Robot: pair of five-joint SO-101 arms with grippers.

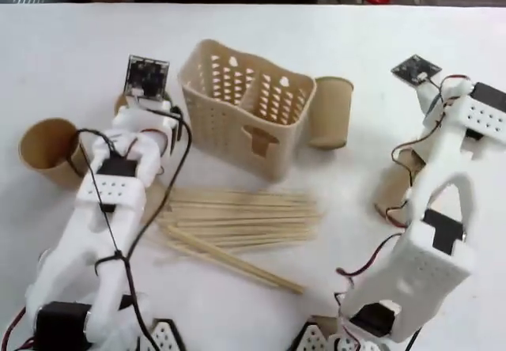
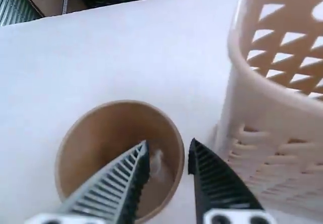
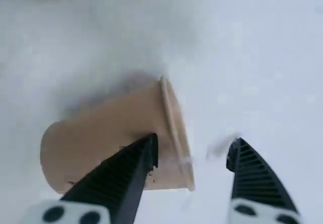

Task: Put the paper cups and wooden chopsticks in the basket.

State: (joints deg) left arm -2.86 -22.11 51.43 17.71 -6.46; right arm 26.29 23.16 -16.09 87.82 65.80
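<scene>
White table (image 1: 71, 43): spans the whole high view. Left arm (image 1: 103, 209): lower left of the frame. Right arm (image 1: 435, 224): right side of the frame. Beige slotted basket (image 1: 229, 130): upright at upper centre, with two compartments. Wooden chopsticks (image 1: 237, 220): a loose heap on the table below centre, near the basket's front wall and outside it. Far-left paper cup (image 1: 47, 149): at the left edge, mouth open to the camera, on the table. Right-hand paper cup (image 1: 330, 114): on its side, just beside the basket's right end. Upright paper cup (image 2: 91, 148): stands just beside the basket's left end, under the left arm's wrist. Tipped paper cup (image 3: 106, 133): on its side on the table under the right arm, at middle right of the high view. Left gripper (image 2: 167, 151): fingers parted a modest way, gripping nothing; the light finger (image 2: 126, 178) points into the upright paper cup's mouth, the black finger (image 2: 212, 178) lies over its rim on the basket side; contact cannot be confirmed. Right gripper (image 3: 194, 146): fingers spread wide, released; one tip over the tipped paper cup's wall near its rim, the other over bare table.
</scene>
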